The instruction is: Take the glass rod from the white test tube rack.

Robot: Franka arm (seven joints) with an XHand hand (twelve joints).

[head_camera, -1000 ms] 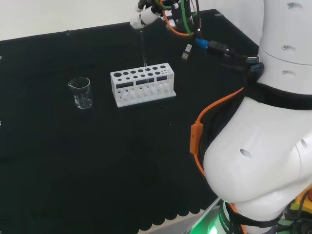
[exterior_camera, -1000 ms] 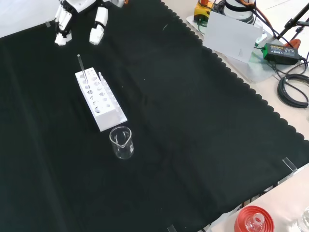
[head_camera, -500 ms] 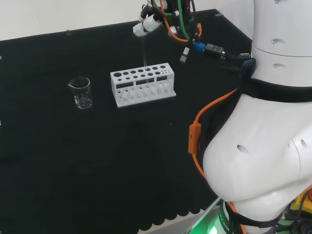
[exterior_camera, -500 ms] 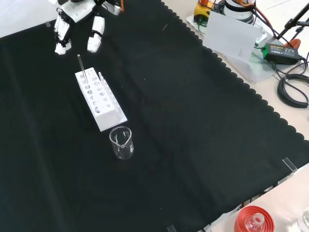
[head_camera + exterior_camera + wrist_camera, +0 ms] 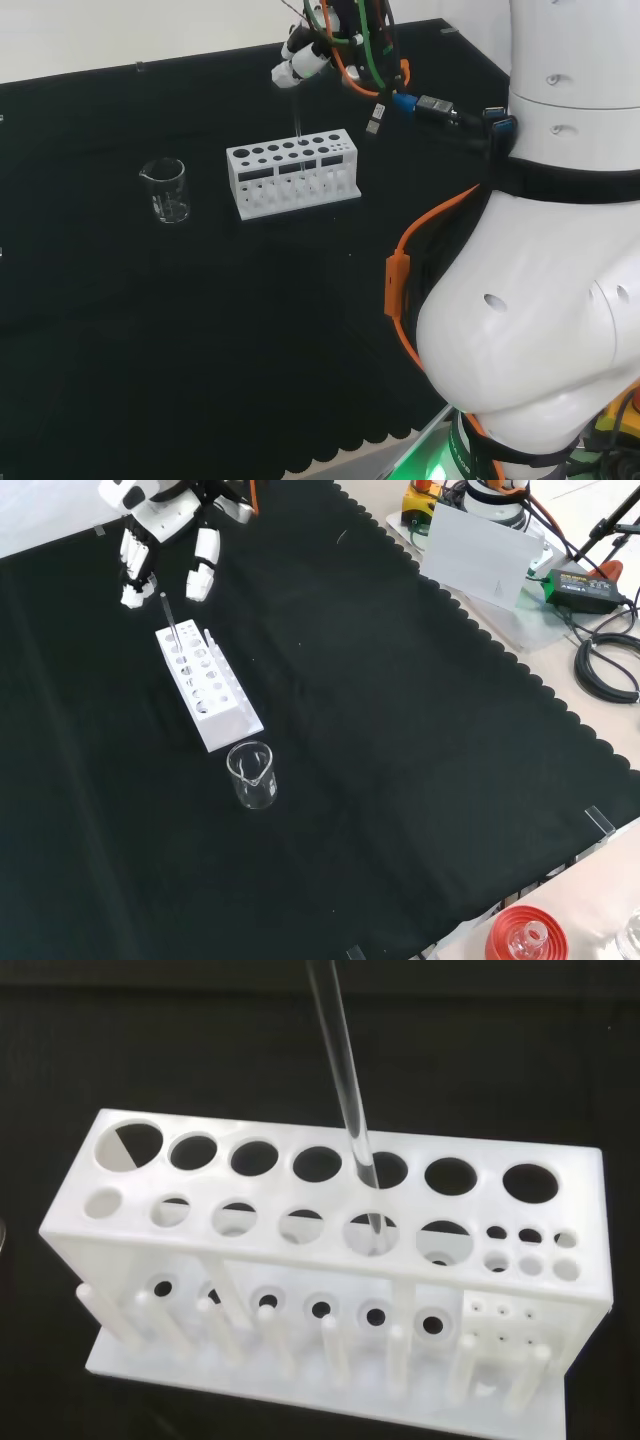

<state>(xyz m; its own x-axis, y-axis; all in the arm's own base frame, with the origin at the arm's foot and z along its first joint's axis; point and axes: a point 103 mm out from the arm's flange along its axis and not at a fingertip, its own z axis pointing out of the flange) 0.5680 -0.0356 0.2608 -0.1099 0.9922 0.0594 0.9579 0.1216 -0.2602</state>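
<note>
A white test tube rack (image 5: 293,173) (image 5: 206,686) (image 5: 330,1250) stands on the black cloth. A clear glass rod (image 5: 296,118) (image 5: 168,616) (image 5: 345,1100) stands upright in one of its large holes, toward the rack's end nearest the hand. The hand (image 5: 300,62) (image 5: 160,540) hovers just above the rod's top, fingers straight and spread, pointing down on either side of the rod without touching it. It holds nothing.
A small empty glass beaker (image 5: 166,190) (image 5: 251,775) stands on the cloth beyond the rack's other end. Orange and green cables (image 5: 360,60) hang from the wrist. A red ribbed stand (image 5: 524,935) sits off the cloth's near edge in the front view.
The hand has come down and in toward the rod's top. Rack, rod and beaker have not moved.
</note>
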